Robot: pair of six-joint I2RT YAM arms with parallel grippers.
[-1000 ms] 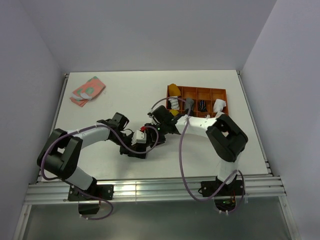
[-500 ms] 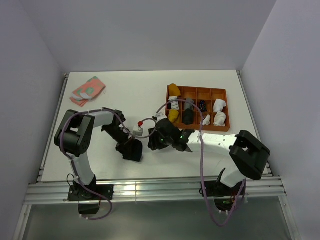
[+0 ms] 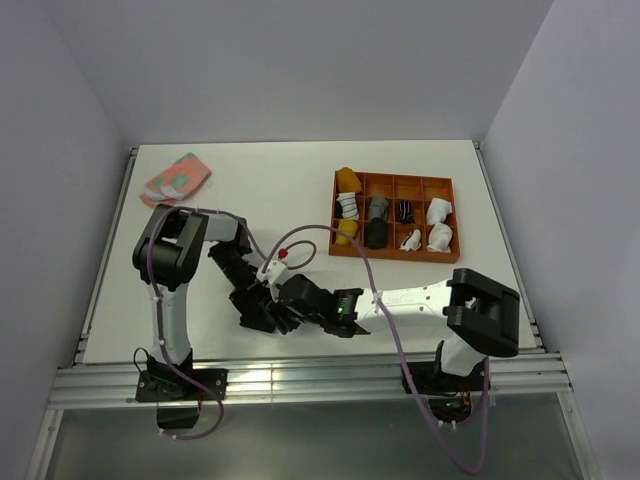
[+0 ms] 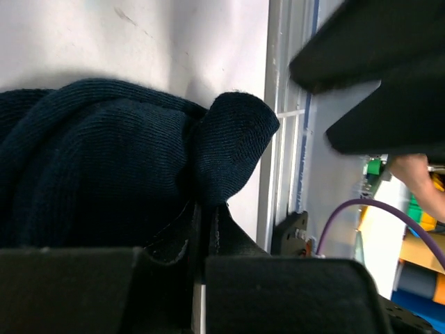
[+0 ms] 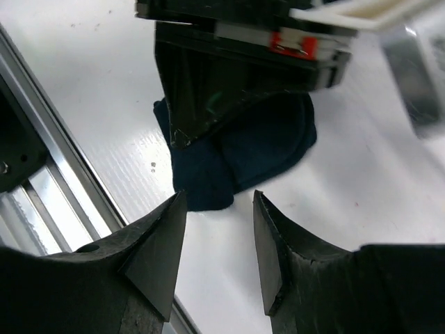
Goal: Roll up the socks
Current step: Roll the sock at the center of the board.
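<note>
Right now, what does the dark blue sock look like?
The sock is dark navy ribbed knit, bunched into a soft lump with one fold sticking out. It lies on the white table near its front edge. The left hand is shut, pinching that fold. The right hand hovers open beside it.

I saw my left gripper point(image 4: 203, 219) pinched shut on the navy sock point(image 4: 104, 167); my right gripper point(image 5: 219, 198) hovered just beside it, jaws parted.

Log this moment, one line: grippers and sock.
left gripper: shut on dark navy knit sock | right gripper: open, aimed at sock | sock: bunched on white table, at near edge
</note>
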